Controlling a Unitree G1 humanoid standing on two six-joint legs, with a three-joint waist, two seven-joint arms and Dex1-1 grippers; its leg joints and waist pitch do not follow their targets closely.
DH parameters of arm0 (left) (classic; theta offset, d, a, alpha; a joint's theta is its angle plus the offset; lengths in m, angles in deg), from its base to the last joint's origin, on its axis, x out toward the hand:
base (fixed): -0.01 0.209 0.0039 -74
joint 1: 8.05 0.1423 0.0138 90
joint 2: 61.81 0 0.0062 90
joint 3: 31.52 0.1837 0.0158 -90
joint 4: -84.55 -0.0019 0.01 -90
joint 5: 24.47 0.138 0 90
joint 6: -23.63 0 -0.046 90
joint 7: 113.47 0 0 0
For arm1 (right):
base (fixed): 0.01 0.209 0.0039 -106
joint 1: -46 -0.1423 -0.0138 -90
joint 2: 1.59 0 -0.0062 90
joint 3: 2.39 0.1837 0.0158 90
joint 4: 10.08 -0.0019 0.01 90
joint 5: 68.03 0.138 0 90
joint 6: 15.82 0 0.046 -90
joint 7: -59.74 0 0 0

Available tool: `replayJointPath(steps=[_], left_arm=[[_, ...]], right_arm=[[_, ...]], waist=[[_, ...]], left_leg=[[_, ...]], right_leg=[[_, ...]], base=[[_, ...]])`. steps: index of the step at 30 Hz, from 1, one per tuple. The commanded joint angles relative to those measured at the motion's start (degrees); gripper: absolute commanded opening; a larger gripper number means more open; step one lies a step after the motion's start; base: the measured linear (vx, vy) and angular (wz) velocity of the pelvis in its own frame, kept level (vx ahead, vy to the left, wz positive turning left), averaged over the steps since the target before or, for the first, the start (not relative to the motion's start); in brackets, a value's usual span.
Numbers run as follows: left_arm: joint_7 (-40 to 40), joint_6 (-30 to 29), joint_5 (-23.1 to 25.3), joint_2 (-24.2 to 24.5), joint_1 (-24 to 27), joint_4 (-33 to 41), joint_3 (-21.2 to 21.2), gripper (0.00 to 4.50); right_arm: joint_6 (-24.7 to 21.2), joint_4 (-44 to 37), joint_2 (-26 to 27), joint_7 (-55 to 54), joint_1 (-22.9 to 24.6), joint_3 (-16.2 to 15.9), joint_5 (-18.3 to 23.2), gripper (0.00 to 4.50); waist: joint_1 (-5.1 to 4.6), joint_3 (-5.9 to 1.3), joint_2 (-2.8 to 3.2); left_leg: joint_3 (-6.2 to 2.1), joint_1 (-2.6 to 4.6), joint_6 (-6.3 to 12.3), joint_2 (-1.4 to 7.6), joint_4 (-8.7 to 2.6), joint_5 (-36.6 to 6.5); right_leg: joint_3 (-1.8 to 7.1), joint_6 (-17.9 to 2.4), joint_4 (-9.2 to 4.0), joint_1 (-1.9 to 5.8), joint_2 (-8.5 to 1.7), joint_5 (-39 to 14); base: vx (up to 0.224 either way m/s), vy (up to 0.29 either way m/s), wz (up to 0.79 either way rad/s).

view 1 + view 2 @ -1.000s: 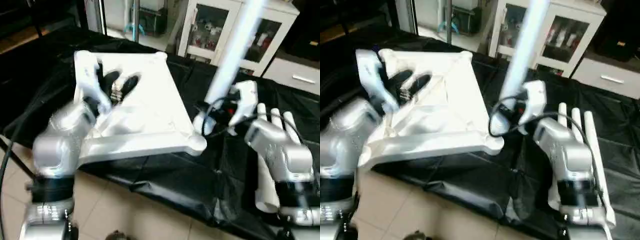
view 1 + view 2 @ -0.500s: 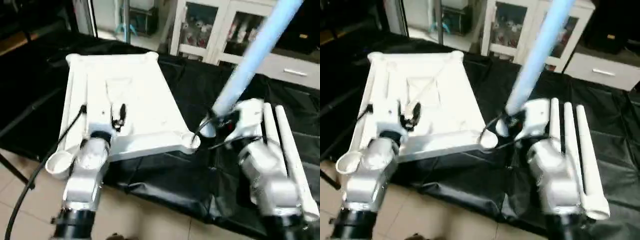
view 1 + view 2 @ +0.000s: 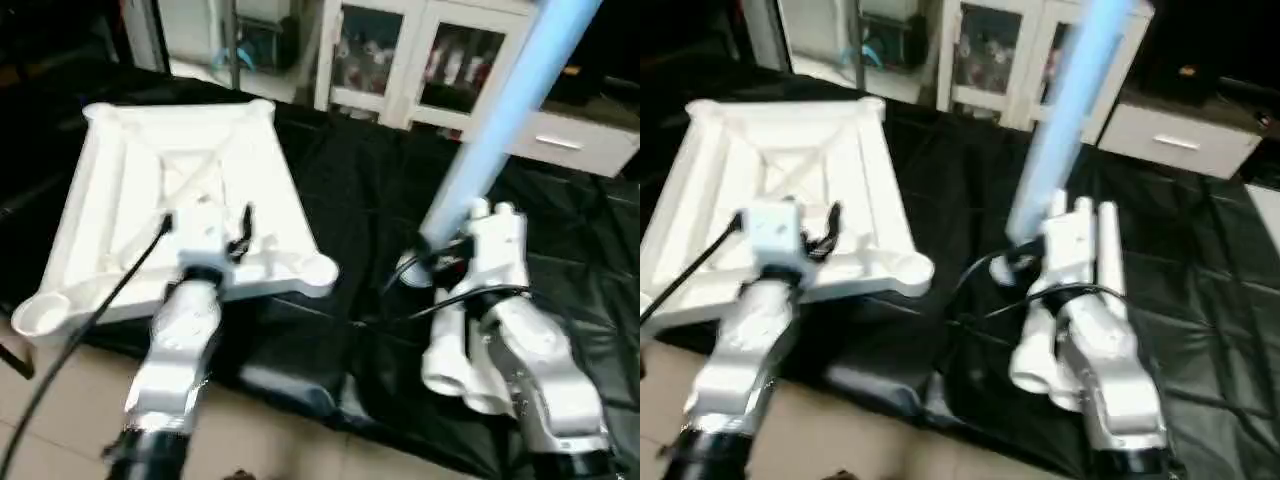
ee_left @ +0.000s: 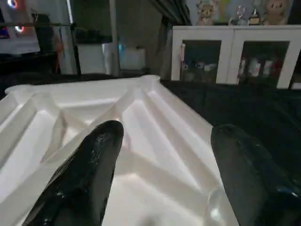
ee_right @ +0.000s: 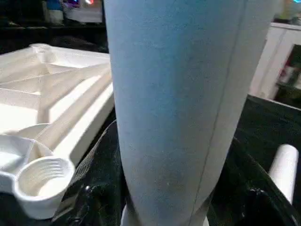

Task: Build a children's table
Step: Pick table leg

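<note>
Left eye view shows the white plastic square tabletop (image 3: 180, 190) lying upside down on the big worktable with the black cover (image 3: 370, 200), at the worktable's left end, with its crossed ribs facing up. One round corner socket (image 3: 318, 270) sits at the near right corner of the tabletop, and another round socket (image 3: 38, 316) at the near left corner sticks out over the front edge of the worktable. The left gripper (image 3: 205, 228) hangs over the near side of the tabletop. Its two black fingers (image 4: 96, 155) are spread apart with nothing between them. The right gripper (image 3: 440, 255) is closed around the low end of a long white tube leg (image 3: 500, 120). That leg leans up and away toward the far right. Its low end is near the right corner socket but not in it; black cover shows between them. More white tube legs (image 3: 450, 350) lie on the black cover by the front edge, partly under the right silver forearm. Behind the worktable stands a white cabinet with glass doors (image 3: 420, 60).
</note>
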Motion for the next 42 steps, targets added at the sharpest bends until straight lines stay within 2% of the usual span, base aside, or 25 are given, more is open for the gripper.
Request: replayJointPath(steps=[1,2,3,4,5,6,7,8,10,11,13,14,15,16,18,19,20,21,24,26,27,29,30,32,42], left_arm=[[-1.0,0.74,-0.77,-0.17,0.08,2.24,-0.07,3.41],[-0.72,0.7,-0.39,-0.16,0.45,2.32,-0.22,3.41],[-0.58,0.56,-0.19,-0.23,0.5,2.36,-0.2,3.41],[-0.58,0.56,-0.19,-0.23,0.5,2.36,-0.2,3.41],[-1.3,-0.12,-0.1,0.33,1.15,3.63,0.36,3.41],[-1.46,-0.17,-0.18,0.43,1.28,3.8,0.43,3.41],[-1.88,-0.06,-0.12,0.95,1.76,4.21,0.64,3.41],[-2.16,0.16,-0.07,1.27,2.01,4.38,0.63,3.41],[-3.52,0.91,-0.73,2.07,2.73,4.26,-0.35,3.41],[-3.76,1.21,-0.88,2.13,2.93,3.95,-0.67,3.41],[-4.06,0.61,-1.25,1.96,3.04,3.69,-0.86,3.41],[-4.59,0.41,-1.93,1.34,3.19,3.89,-0.47,3.41],[-4.88,0.47,-2.05,1.16,3.31,3.94,-0.14,3.41],[-5.14,0.79,-1.59,1.11,3.55,3.83,0.62,3.41],[-4.98,0.94,-1.2,1.27,3.76,3.7,1.25,3.41],[-4.82,0.89,-1.13,1.26,3.77,3.67,1.29,3.41],[-4.38,0.72,-0.99,1.21,3.81,3.6,1.34,3.41],[-4.38,0.72,-0.99,1.21,3.81,3.6,1.34,3.41],[-5.72,1.03,-0.93,1.28,3.84,3.83,1.46,3.41],[-10.98,1.47,-3.82,2.03,5.22,4.25,2.62,3.41],[-13.13,1.51,-5.03,2.43,5.88,4.84,3.32,3.41],[-18.83,2.41,-8.02,4.07,7.56,6.4,5.08,3.41],[-19.45,2.55,-8.36,4.25,7.72,6.56,5.23,3.41],[-24.55,1.97,-11.37,6.21,8.86,7.79,5.66,3.68],[-33.04,-2.09,-13.01,11.17,5.61,3.98,6.39,4.39]], right_arm=[[-0.33,-0.2,0.13,-0.12,-0.7,0.47,0.73,1.86],[-0.02,0.41,0.49,-0.45,-0.6,0.42,0.62,1.86],[0.01,0.41,0.46,-0.61,-0.53,0.35,0.45,1.86],[0.01,0.41,0.46,-0.61,-0.53,0.35,0.45,1.86],[0.0,-0.32,1.54,-1.16,0.1,0.4,0.99,1.86],[0.03,-0.37,1.77,-1.3,0.18,0.47,1.08,1.86],[-0.03,-0.32,2.85,-2.03,0.32,1.04,1.77,1.86],[-0.07,-0.17,3.31,-2.39,0.25,1.28,1.98,1.86],[1.32,1.37,4.62,-3.57,-0.23,1.6,1.49,1.86],[1.9,1.96,5.07,-4.07,-0.27,1.82,1.3,1.86],[0.82,1.95,5.31,-5.01,-0.25,2.29,1.3,1.86],[1.0,0.8,4.8,-3.92,0.24,2.58,2.12,1.86],[1.03,0.62,4.47,-3.63,0.37,2.67,2.15,1.86],[0.86,0.81,3.85,-3.01,0.32,3.01,2.42,1.86],[0.67,1.42,3.14,-2.06,-0.12,3.28,2.42,1.86],[0.71,1.5,2.9,-1.65,-0.22,3.25,2.45,1.86],[0.85,1.68,2.28,-0.57,-0.48,3.11,2.46,1.86],[0.85,1.68,2.28,-0.57,-0.48,3.11,2.46,1.86],[0.59,1.66,1.35,0.79,-0.81,2.61,3.04,1.86],[0.2,1.52,1.5,0.85,-0.87,2.5,3.01,1.86],[-0.25,0.83,1.43,1.19,-0.75,2.53,3.5,1.86],[-1.43,-0.7,1.11,2.39,-0.42,2.65,4.82,1.86],[-1.55,-0.8,1.06,2.54,-0.4,2.67,4.96,1.86],[-2.4,-1.34,0.39,3.84,-0.38,2.4,5.7,1.86],[-5.09,-1.42,-1.52,6.81,-0.82,1.47,6.66,1.86]], waist=[[1.72,-1.26,-0.06],[1.6,-0.67,0.42],[0.94,-0.7,0.19],[-0.17,-0.06,1.0],[-1.14,0.54,3.25],[-2.81,0.28,4.32],[-2.11,0.09,4.94],[-2.7,0.05,4.29],[-3.55,-0.12,3.92],[-3.67,-0.92,2.46],[-1.39,-1.75,1.62],[1.39,-2.09,0.94],[2.63,-2.86,0.74],[2.67,-2.98,0.76],[1.96,-3.51,3.46],[-0.7,-3.43,5.1],[-2.25,-5.16,4.77],[-1.92,-4.95,5.2],[-1.46,-3.89,2.35],[-1.35,-3.59,-1.07],[1.9,-4.32,-2.93],[2.76,-4.53,-2.44],[2.46,-3.91,-1.9],[1.28,-3.8,0.66],[0.92,-1.43,0.89]], left_leg=[[-4.11,-0.39,6.62,3.65,-3.2,-13.21],[-3.28,2.29,-0.29,3.71,2.45,-10.88],[-2.6,1.96,-0.76,3.64,3.5,-9.59],[-2.16,-0.06,-1.18,5.16,3.13,-11.83],[-1.24,9.16,-4.14,6.02,0.88,-23.7],[-4.77,7.05,-6.71,9.97,-7.82,-43.48],[-5.63,6.1,-7.32,12.59,-13.19,-51.9],[-6.33,8.71,-6.52,12.51,-14.48,-54.15],[-6.34,10.15,-5.56,11.53,-13.71,-51.37],[-3.64,8.95,-3.31,6.75,-11.67,-41.0],[-0.7,3.47,-0.79,3.07,-6.71,-24.85],[-1.02,2.37,2.37,2.85,-0.33,-10.54],[-2.14,-1.82,3.41,3.21,1.28,-0.67],[-2.17,-2.58,3.57,3.28,0.51,2.04],[-0.96,1.07,4.41,4.03,-6.61,10.12],[-5.93,6.44,11.47,6.96,-9.18,6.77],[-10.91,14.01,20.36,11.37,-8.15,4.29],[-10.98,12.9,21.83,11.46,-7.8,5.02],[-6.22,10.14,22.17,9.78,-9.44,6.24],[-1.39,6.72,16.54,3.47,-7.17,0.79],[-2.17,1.61,7.18,-0.59,0.11,-3.46],[-3.46,-0.06,1.87,0.15,-0.21,6.21],[-3.94,-0.92,-1.94,1.11,-2.12,14.14],[-2.92,0.98,-3.73,3.12,-6.29,22.17],[-1.21,3.39,-7.02,6.37,-9.33,-15.57]], right_leg=[[5.07,1.92,-10.31,5.56,-15.31,-23.76],[1.11,2.54,-15.01,4.9,-17.34,-53.88],[-0.4,1.44,-15.77,6.04,-17.31,-57.92],[-5.41,1.86,-16.12,9.81,-17.05,-60.37],[-7.63,0.74,-16.15,4.13,-11.94,-55.99],[-10.03,1.3,-7.1,6.6,-5.68,-37.1],[-6.04,-0.64,0.42,7.57,-3.89,-23.44],[-3.06,-1.74,2.2,4.1,-2.77,-9.58],[-1.1,-2.69,0.92,2.97,-3.77,-8.81],[1.01,-2.87,-4.55,5.29,-5.06,-12.69],[5.46,-3.99,-9.64,11.09,-9.12,-26.33],[9.89,-7.54,-13.26,12.73,-14.17,-39.49],[9.4,-13.32,-12.37,15.28,-12.75,-30.8],[7.96,-14.27,-11.73,15.32,-11.11,-25.77],[0.7,-11.01,-9.78,12.33,-3.72,-16.35],[-1.96,-5.53,-3.9,7.61,0.6,-12.88],[-0.39,-0.56,1.9,0.25,-0.82,-12.73],[0.14,1.68,3.56,-0.42,-1.18,-11.5],[1.55,4.31,3.97,-3.64,-2.21,-0.06],[5.33,-0.91,-4.34,0.2,-4.58,8.41],[13.42,-6.18,-8.43,8.34,-11.59,-5.58],[12.02,-10.09,-5.71,9.65,-10.83,13.66],[10.1,-11.32,-3.21,9.33,-8.8,41.75],[5.13,-7.41,-2.15,5.54,-2.39,44.63],[6.33,-7.42,-7.64,3.66,-5.44,-17.83]], base=[[-0.073,-0.101,0.38],[-0.093,-0.072,0.34],[-0.093,-0.072,0.34],[-0.038,0.009,0.27],[-0.071,0.058,0.33],[-0.071,0.058,0.33],[-0.041,0.055,0.22],[0.069,0.023,0.07],[0.07,0.005,0.06],[0.068,-0.022,-0.13],[0.069,-0.022,-0.11],[0.108,-0.011,0.05],[0.108,-0.011,0.05],[0.147,0.023,0.06],[0.154,0.034,0.1],[0.206,0.048,0.02],[0.249,0.036,-0.02],[0.249,0.036,-0.02],[0.174,0.006,0.01],[0.139,-0.063,-0.01],[0.133,-0.088,0.04],[0.16,-0.062,-0.01],[0.159,-0.045,-0.09],[-0.034,-0.011,0.01],[-0.025,0.004,0.02]])
